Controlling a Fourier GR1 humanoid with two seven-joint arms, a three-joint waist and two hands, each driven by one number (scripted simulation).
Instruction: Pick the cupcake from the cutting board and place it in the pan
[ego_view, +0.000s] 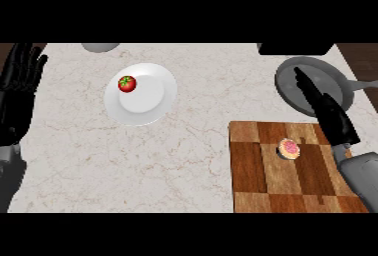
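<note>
Sitting upright on the cutting board (255, 170), the cupcake (289, 148) shows its top to the head view. It is round as seen from above, so no long axis can be told and it points no way but up. The top is pink, ringed by a pale tan edge. It rests about midway between the left and right edges of the striped wooden board, close to the board's far edge.

The right hand (328, 110) is black and shows over the board's far right corner. Its fingers (304, 80) are straight and released, holding nothing, and they point away from the robot and a little to the left. In this view they lie across the grey pan (295, 95). The cupcake is just to the left of this hand's wrist end, with a gap between them.

The pan stands on the marbled tabletop (192, 150) just beyond the board, its handle (363, 84) pointing right.

The left hand (18, 85) rests at the view's left edge, fingers up and relaxed, grasping nothing.

A white plate (151, 100) lies well to the left of the pan, and a red tomato (127, 83) with a green stem sits on its left side.
</note>
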